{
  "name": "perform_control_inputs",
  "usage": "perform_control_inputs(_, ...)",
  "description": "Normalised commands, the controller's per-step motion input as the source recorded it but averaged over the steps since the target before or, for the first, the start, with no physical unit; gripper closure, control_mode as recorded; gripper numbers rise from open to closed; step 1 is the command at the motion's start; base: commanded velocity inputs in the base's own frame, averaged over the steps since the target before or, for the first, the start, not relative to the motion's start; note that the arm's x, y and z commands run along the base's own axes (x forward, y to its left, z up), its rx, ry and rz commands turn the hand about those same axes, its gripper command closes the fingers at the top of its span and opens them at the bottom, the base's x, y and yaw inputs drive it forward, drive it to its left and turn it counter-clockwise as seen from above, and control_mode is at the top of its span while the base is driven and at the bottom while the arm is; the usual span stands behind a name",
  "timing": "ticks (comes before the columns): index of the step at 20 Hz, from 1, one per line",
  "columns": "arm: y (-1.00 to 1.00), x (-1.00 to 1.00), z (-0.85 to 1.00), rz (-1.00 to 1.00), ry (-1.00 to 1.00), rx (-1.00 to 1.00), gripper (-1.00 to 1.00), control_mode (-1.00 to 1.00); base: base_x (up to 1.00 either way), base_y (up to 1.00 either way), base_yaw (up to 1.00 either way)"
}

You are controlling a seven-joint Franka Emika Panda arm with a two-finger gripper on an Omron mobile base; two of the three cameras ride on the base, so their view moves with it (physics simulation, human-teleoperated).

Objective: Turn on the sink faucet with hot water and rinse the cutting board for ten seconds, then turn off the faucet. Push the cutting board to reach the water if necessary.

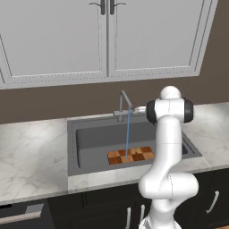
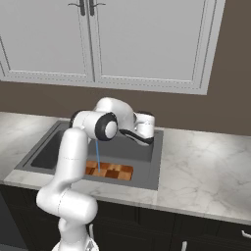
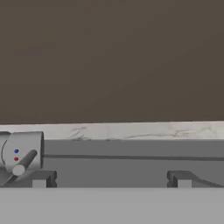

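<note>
Water (image 1: 127, 134) is running from the faucet (image 1: 124, 105) straight onto the board (image 1: 131, 155). The board lies flat on the sink (image 1: 89, 141) floor, near the front, right under the stream, so I don't think I need to push it. My gripper (image 3: 111, 180) is spread wide and holds nothing. I keep it beside the lever (image 3: 24, 162), so I can reach over and turn the water off when the rinse is done.

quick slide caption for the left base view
Water streams from the sink faucet onto the checkered cutting board in the sink.
</note>
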Motion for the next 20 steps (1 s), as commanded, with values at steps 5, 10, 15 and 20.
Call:
perform_control_inputs(5,-0.09,0.12,0.00,0.00,0.00,0.03,-1.00,-1.00,0.00,0.00,0.00)
perform_control_inputs(10,0.00,0.13,0.00,0.00,0.00,0.01,-1.00,-1.00,0.00,0.00,0.00)
perform_control_inputs(15,0.00,0.06,0.00,0.00,0.00,0.00,-1.00,-1.00,0.00,0.00,0.00)
perform_control_inputs(20,0.00,0.00,0.00,0.00,0.00,0.00,-1.00,-1.00,0.00,0.00,0.00)
